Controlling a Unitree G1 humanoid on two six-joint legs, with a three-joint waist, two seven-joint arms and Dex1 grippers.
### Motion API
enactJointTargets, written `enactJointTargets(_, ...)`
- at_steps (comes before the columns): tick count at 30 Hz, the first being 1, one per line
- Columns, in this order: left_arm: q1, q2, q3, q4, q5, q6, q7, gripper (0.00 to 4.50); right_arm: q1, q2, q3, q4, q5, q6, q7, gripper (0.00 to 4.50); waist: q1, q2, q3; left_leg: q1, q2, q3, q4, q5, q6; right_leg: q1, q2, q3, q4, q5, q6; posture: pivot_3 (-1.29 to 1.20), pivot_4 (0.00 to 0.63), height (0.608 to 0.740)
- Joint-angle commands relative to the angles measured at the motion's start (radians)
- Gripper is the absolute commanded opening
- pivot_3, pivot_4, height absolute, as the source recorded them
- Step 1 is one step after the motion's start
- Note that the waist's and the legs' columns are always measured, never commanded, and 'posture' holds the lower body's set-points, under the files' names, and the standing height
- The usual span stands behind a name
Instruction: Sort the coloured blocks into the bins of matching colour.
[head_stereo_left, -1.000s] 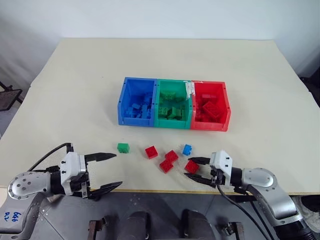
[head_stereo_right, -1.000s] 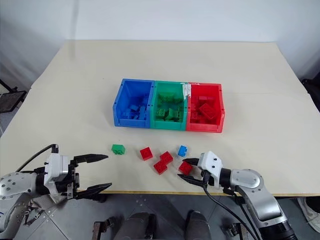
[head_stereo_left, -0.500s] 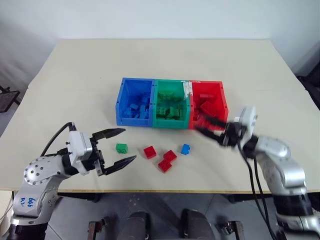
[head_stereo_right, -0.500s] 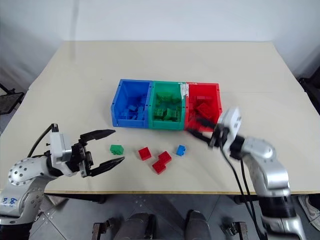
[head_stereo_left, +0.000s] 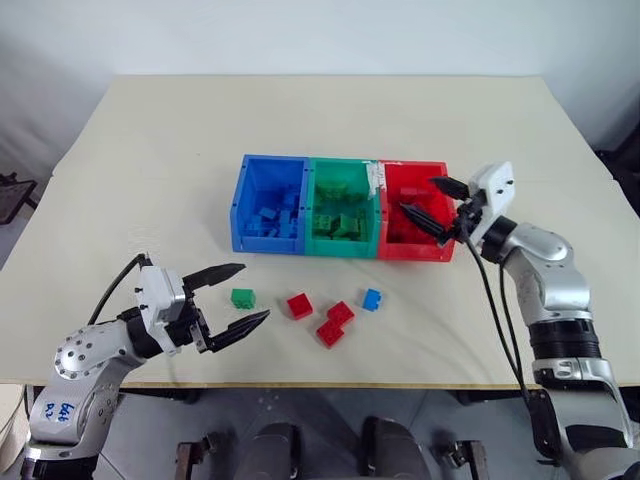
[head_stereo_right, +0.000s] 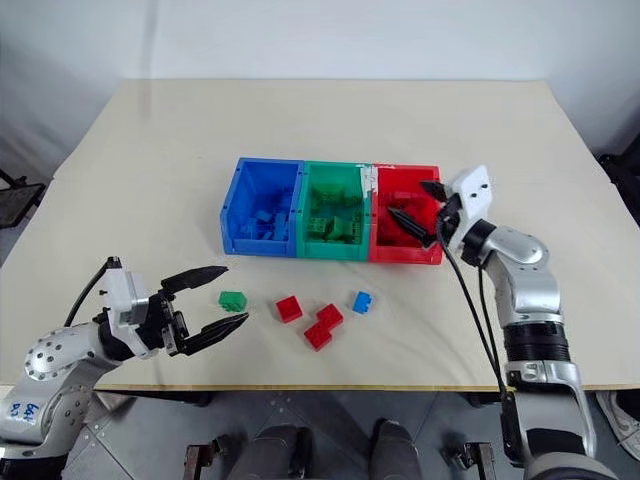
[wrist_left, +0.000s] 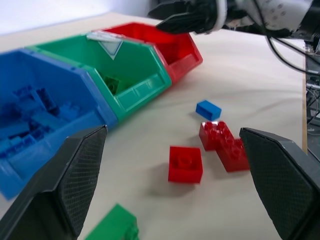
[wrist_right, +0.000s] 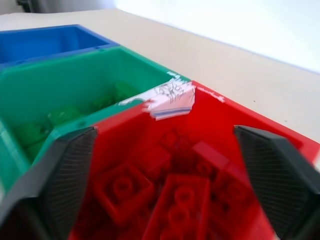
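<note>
the right pincer hangs over the red bin, its two black fingers spread apart, with nothing between them. the left pincer is also spread and empty, low over the table, just beside the green block, which lies on the table in front of the blue bin. three red blocks are on the table: one alone and two touching each other. the blue block lies near them, in front of the green bin. all three bins already hold many bricks of their own colour.

i judge the next move is a grasp of a red block by the right pincer. the risk there is that the wide fingers push the small block and it slides away before they close. the two touching red blocks are another danger: a pincer may catch both, or take one and knock the other toward the table edge. also the green bin is in the middle, so a block released too early or off centre may fall into the blue or red bin. the right pincer could hit the rim of the red bin when it leaves.
</note>
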Motion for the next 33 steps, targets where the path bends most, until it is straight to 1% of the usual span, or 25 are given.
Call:
enactJointTargets(1,-0.002,0.016,0.0,0.009,0.021,-0.048,-0.038,4.5,0.185,-0.087,-0.131,-0.167,0.121,-0.009,0.141,4.47,0.011,0.0,0.0,0.0,0.0,0.001,0.0,0.0,0.0,0.0,0.0,0.0,0.0,0.0,0.0,0.0,0.15,0.74)
enactJointTargets(3,-0.026,0.018,-0.025,0.035,0.037,-0.065,-0.058,4.5,0.31,-0.15,-0.162,-0.193,0.123,-0.048,0.242,4.47,0.016,0.0,0.0,0.0,-0.001,0.004,0.0,-0.001,0.001,0.001,0.0,-0.001,-0.001,0.0,0.0,0.0,0.15,0.74)
enactJointTargets(5,-0.059,0.013,-0.059,0.057,0.056,-0.075,-0.071,4.5,0.393,-0.215,-0.171,-0.16,0.096,-0.097,0.329,4.47,0.011,0.0,0.0,0.0,-0.001,0.007,0.001,-0.001,0.001,0.002,0.0,0.0,-0.001,0.0,0.001,0.0,0.15,0.74)
enactJointTargets(8,-0.101,0.009,-0.107,0.084,0.078,-0.074,-0.086,4.5,0.42,-0.27,-0.16,-0.081,0.068,-0.126,0.381,4.47,0.003,0.0,0.0,0.003,-0.001,0.012,0.002,-0.001,0.002,0.002,0.0,0.0,-0.001,0.001,0.002,0.0,0.15,0.74)
enactJointTargets(11,-0.121,0.002,-0.116,0.093,0.07,-0.058,-0.08,4.5,0.405,-0.29,-0.124,-0.046,0.041,-0.17,0.431,4.47,-0.014,0.0,0.0,0.007,0.002,0.013,0.001,-0.001,0.001,0.002,0.0,0.0,0.0,0.002,0.001,0.0,0.15,0.74)
enactJointTargets(13,-0.117,0.01,-0.108,0.1,0.08,-0.071,-0.082,4.5,0.357,-0.259,-0.063,-0.066,0.039,-0.138,0.436,4.47,-0.021,0.0,0.0,0.007,0.006,0.013,0.001,-0.001,0.0,0.001,0.0,0.0,0.001,0.003,0.001,0.0,0.15,0.74)
enactJointTargets(15,-0.092,0.027,-0.077,0.115,0.09,-0.101,-0.093,4.5,0.299,-0.208,0.011,-0.109,0.037,-0.063,0.407,4.47,-0.029,0.0,0.0,0.008,0.008,0.013,0.001,-0.001,0.0,0.0,0.001,0.001,0.0,0.003,0.0,0.0,0.15,0.74)
enactJointTargets(19,0.002,0.07,0.033,0.118,0.053,-0.111,-0.122,4.5,0.218,-0.133,0.151,-0.144,-0.005,0.005,0.407,4.47,-0.024,0.0,0.0,0.006,0.011,0.012,0.002,-0.002,-0.002,-0.001,0.004,0.001,0.0,0.003,-0.001,0.0,0.15,0.74)
enactJointTargets(24,0.115,0.085,0.136,0.101,0.05,-0.118,-0.119,4.5,0.131,-0.044,0.257,-0.075,-0.08,0.01,0.363,4.47,-0.011,0.0,0.0,0.004,0.012,0.011,0.004,-0.005,-0.002,-0.001,0.005,0.001,-0.002,0.003,-0.002,0.0,0.15,0.74)
enactJointTargets(28,0.163,0.068,0.155,0.054,0.048,-0.114,-0.093,4.5,0.085,0.019,0.306,-0.001,-0.144,-0.022,0.324,4.47,-0.008,0.0,0.0,0.004,0.012,0.011,0.006,-0.006,-0.002,-0.001,0.005,0.001,-0.001,0.003,-0.002,0.0,0.15,0.74)
enactJointTargets(30,0.173,0.06,0.152,0.036,0.046,-0.111,-0.08,4.5,0.082,0.046,0.318,-0.004,-0.137,-0.01,0.328,4.47,-0.014,0.0,0.0,0.004,0.012,0.011,0.005,-0.007,-0.002,-0.001,0.005,0.001,-0.001,0.003,-0.002,0.0,0.15,0.74)
enactJointTargets(31,0.175,0.056,0.149,0.029,0.046,-0.109,-0.075,4.5,0.085,0.056,0.324,-0.011,-0.138,-0.006,0.326,4.09,-0.015,0.0,0.0,0.004,0.012,0.011,0.005,-0.007,-0.002,-0.001,0.006,0.001,-0.001,0.003,-0.002,0.0,0.15,0.74)
enactJointTargets(32,0.177,0.051,0.145,0.022,0.047,-0.108,-0.07,4.5,0.09,0.061,0.329,-0.016,-0.144,-0.011,0.326,3.87,-0.016,0.0,0.0,0.005,0.013,0.011,0.006,-0.007,-0.003,-0.001,0.007,0.001,-0.001,0.003,-0.002,0.0,0.15,0.74)
enactJointTargets(33,0.178,0.048,0.142,0.017,0.048,-0.107,-0.067,4.5,0.096,0.065,0.333,-0.019,-0.15,-0.016,0.323,3.54,-0.017,0.0,0.0,0.005,0.014,0.011,0.005,-0.007,-0.003,-0.001,0.007,0.001,-0.001,0.003,-0.003,0.0,0.15,0.74)
